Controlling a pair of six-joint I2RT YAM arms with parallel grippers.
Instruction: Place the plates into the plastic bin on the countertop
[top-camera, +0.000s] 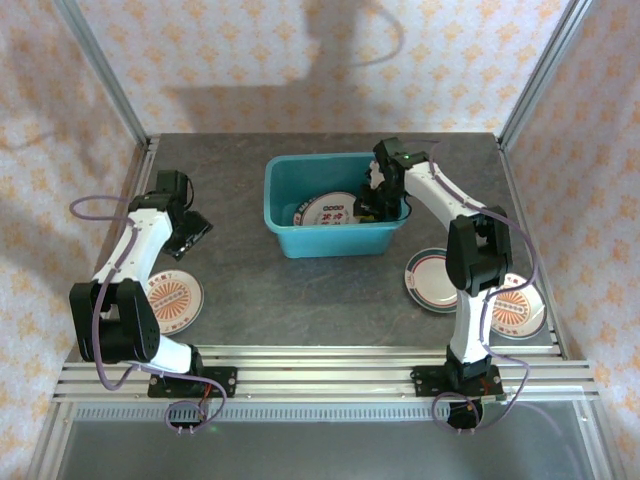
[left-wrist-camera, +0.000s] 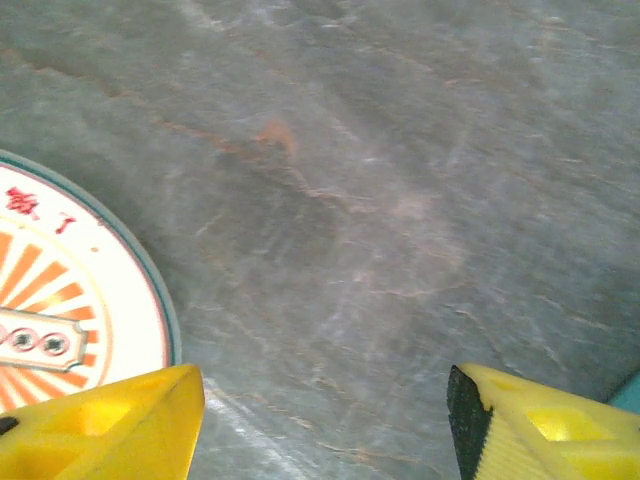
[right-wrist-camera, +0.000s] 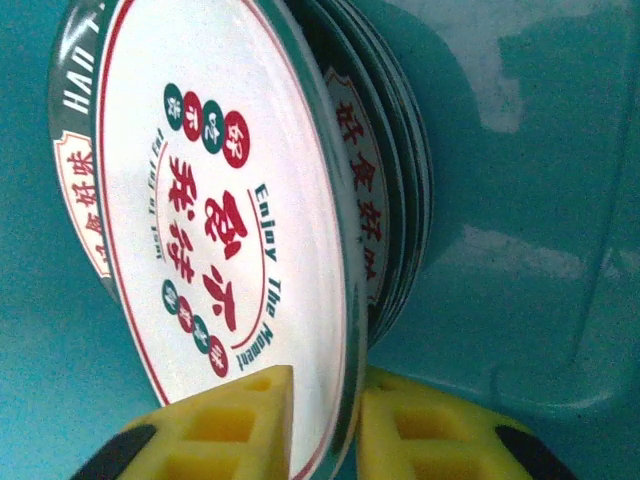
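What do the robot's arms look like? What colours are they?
The left arm and right arm are made of smooth white tubes joined by chunky black joints. A thin purple cable loops beside each arm. A tiny green light glows near the far end of the right arm. Up close, the jaws are bright yellow blocks with square hollows and some black patches.

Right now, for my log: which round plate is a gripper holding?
The white plate with red lettering, clamped by the right gripper inside the teal plastic bin; others lie loose.
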